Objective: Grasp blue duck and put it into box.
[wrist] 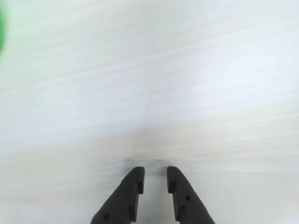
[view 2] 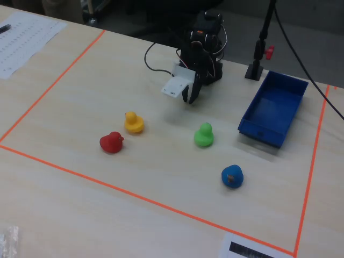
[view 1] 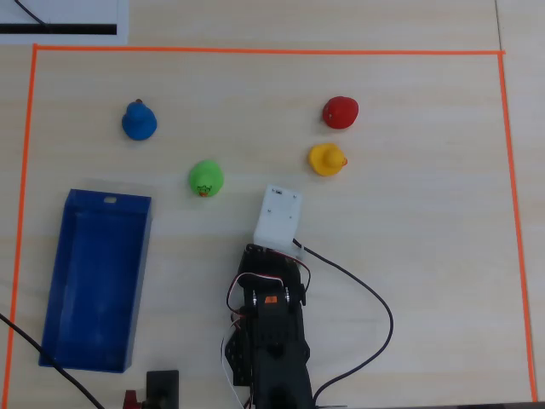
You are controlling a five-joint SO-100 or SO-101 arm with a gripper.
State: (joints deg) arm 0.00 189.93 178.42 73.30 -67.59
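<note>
The blue duck point(view 1: 138, 120) sits on the table at the upper left of the overhead view, and at the front right in the fixed view point(view 2: 232, 176). The empty dark blue box point(view 1: 140, 290) lies at the lower left, and at the right in the fixed view point(view 2: 271, 105). My gripper point(wrist: 155, 171) hangs just above bare table near the arm's base point(view 2: 189, 99), far from the duck. Its jaws stand a narrow gap apart with nothing between them. In the overhead view the white camera mount point(view 1: 279, 217) hides the fingers.
A green duck point(view 1: 205, 178) sits between the gripper and the blue duck; its edge shows at the wrist view's left point(wrist: 1, 28). A yellow duck point(view 1: 326, 159) and a red duck point(view 1: 341, 112) sit to the right. Orange tape point(view 1: 255, 50) bounds the workspace.
</note>
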